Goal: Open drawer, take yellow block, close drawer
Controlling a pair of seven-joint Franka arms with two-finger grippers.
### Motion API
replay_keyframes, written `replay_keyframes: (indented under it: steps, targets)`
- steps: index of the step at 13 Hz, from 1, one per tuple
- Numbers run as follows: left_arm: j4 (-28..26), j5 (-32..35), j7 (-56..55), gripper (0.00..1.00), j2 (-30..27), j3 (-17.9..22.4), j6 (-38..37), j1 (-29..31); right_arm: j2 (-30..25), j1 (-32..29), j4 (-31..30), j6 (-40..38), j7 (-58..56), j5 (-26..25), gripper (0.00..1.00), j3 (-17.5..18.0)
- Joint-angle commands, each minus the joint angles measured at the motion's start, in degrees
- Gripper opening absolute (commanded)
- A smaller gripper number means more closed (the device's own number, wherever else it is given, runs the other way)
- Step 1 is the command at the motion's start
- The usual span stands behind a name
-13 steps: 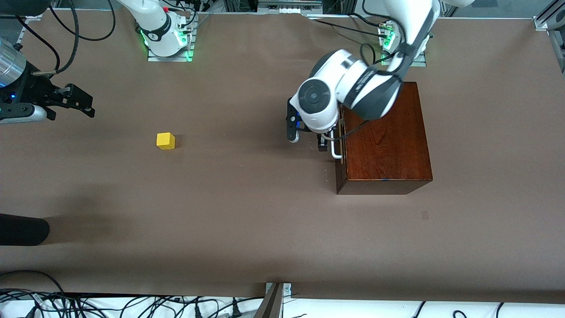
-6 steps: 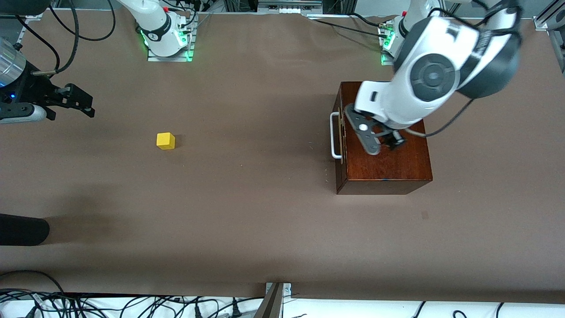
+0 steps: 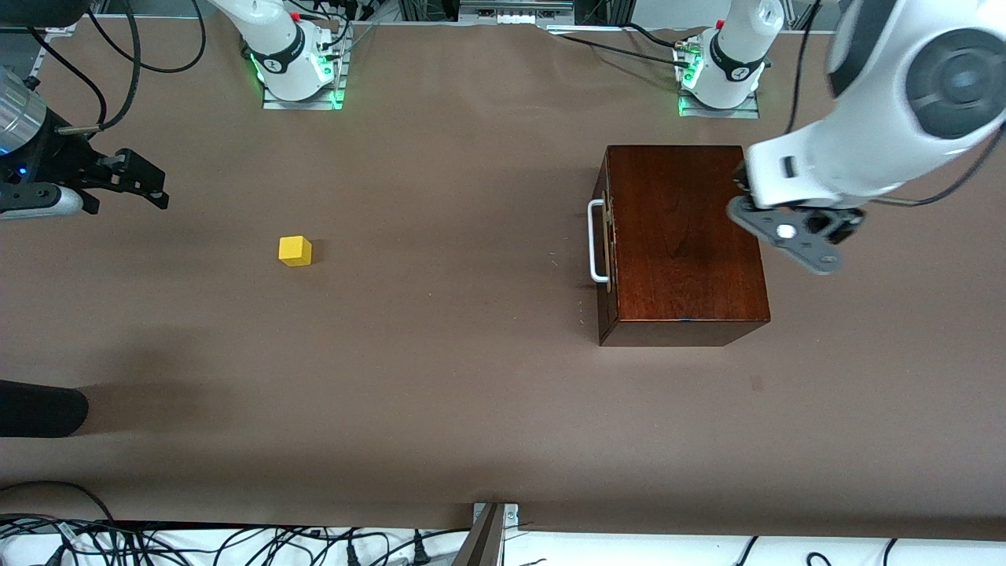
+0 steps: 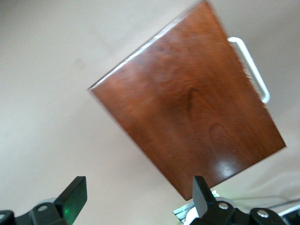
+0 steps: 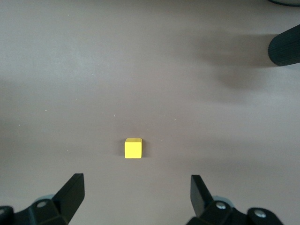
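Note:
The dark wooden box [image 3: 684,244] stands at the left arm's end of the table. Its drawer is closed, with only the brass plate and white bar handle [image 3: 597,240] showing. The yellow block [image 3: 295,251] lies on the bare table toward the right arm's end. My left gripper [image 3: 802,240] is open and empty, up in the air over the box's edge that faces away from the handle. Its wrist view shows the box top [image 4: 197,112] and handle [image 4: 251,70] past the gripper [image 4: 138,187]. My right gripper [image 3: 153,182] is open and waits, with the block [image 5: 133,148] ahead of it [image 5: 136,185].
A black cylinder [image 3: 39,409] lies at the table edge at the right arm's end, nearer the front camera than the block; it also shows in the right wrist view [image 5: 286,47]. Cables [image 3: 236,542] run along the front edge. The arm bases [image 3: 295,63] stand at the back.
My left gripper has left the drawer handle, risen and swung over the box top to its edge away from the handle. The drawer stays closed. The right arm and the block have not moved.

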Motion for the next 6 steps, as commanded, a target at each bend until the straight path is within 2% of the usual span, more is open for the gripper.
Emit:
replay_keyframes:
  steps: [1,2,4,6]
  targets:
    - [-4.6,0.2,-11.7,1.0,-4.5,2.4,6.7,0.8,0.2,-0.2,1.0,-0.4,0.4,0.2,1.0,0.3]
    - [-8.5,0.3,-18.3,1.0,-6.1,1.7,11.5,3.0,0.2,-0.2,1.0,-0.4,0.4,0.2,1.0,0.3]
    - [-13.7,0.2,-26.8,1.0,-9.0,-1.2,15.3,7.2,0.2,-0.2,1.0,-0.4,0.4,0.2,1.0,0.3]
    - [-21.7,-0.2,-27.5,1.0,-14.1,-8.6,20.6,15.0,0.2,-0.2,1.0,-0.5,0.4,0.2,1.0,0.3]
